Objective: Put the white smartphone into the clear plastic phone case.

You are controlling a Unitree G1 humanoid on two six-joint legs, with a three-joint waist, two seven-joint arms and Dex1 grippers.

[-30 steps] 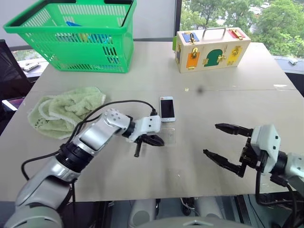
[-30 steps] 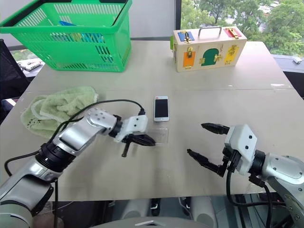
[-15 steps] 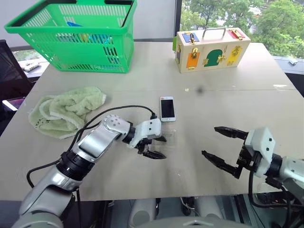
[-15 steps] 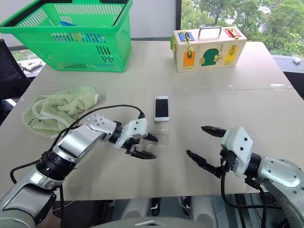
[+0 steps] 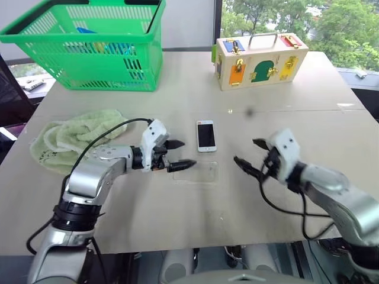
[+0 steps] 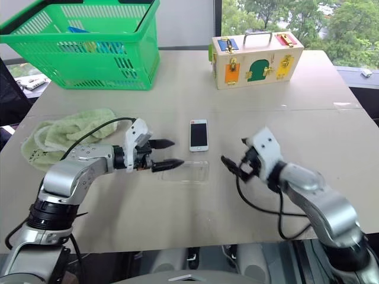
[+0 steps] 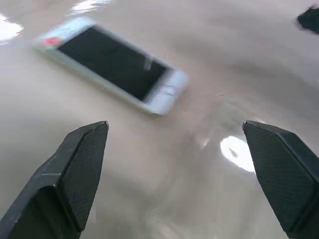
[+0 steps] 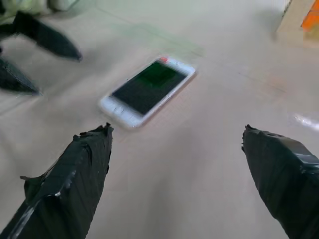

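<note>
White and face-up, the white smartphone lies flat on the beige table, its black screen dark and its round home button at the end nearer the robot. It sits between the two pincers and a little beyond them, touched by neither. The left gripper hovers just to the phone's left with its two black fingers spread wide, one tip pointing toward the phone's side and the other reaching over the far left corner of the clear plastic phone case. That case, a thin glossy shell visible mostly by its shining edges, lies flat on the table just on the robot's side of the phone, apart from it. The right gripper hangs to the right of phone and case, near but clear of both, its fingers likewise parted and empty, aimed leftward at the phone.

From the left wrist, the phone lies ahead of the open fingers, angled across the table. From the right wrist, it lies ahead between the taped fingertips, with the other pincer's dark tips beyond.

Farther off, behind the left gripper's arm, a crumpled green towel rests on the table. A green plastic basket stands at the far left, and a wooden latch box with coloured doors stands at the far right.
</note>
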